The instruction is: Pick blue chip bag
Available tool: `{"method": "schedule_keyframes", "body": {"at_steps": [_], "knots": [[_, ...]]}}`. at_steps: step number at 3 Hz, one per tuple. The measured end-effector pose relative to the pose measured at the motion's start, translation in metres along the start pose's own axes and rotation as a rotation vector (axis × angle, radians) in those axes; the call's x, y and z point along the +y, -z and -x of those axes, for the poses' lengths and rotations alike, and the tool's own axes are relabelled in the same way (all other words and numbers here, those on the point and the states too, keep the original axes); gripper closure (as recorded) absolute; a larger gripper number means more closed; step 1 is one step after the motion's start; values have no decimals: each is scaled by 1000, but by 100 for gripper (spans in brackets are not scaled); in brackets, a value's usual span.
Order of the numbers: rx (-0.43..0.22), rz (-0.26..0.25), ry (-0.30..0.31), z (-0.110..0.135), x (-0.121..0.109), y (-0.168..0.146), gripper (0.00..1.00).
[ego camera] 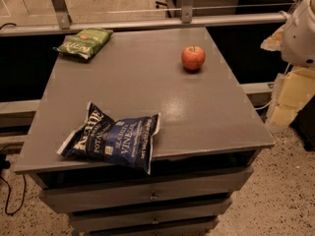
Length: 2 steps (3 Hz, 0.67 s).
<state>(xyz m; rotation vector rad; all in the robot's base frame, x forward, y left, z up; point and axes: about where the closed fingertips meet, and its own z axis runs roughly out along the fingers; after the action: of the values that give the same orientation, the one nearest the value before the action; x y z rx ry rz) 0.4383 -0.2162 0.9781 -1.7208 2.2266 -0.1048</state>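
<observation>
The blue chip bag (112,140) lies flat at the front left of the grey cabinet top (147,82). It is dark navy with white lettering, and its lower right corner hangs slightly over the front edge. My gripper is in view. It shows below a white rounded part of my arm (301,31) at the upper right edge, beyond the cabinet's right side and far from the bag.
A green chip bag (84,42) lies at the back left corner. A red apple (193,57) stands at the back right. Drawers (152,195) sit below the top. A metal rail (147,22) runs behind. The yellowish fingers of my gripper hang in the air at right.
</observation>
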Motion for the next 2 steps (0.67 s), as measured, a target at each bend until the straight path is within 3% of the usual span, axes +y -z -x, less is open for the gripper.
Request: {"method": "schedule_keyframes", "body": {"at_steps": [1, 2], "knots": [[0, 0, 0, 0, 0, 0, 0], [-74, 17, 30, 32, 0, -16, 0]]}}
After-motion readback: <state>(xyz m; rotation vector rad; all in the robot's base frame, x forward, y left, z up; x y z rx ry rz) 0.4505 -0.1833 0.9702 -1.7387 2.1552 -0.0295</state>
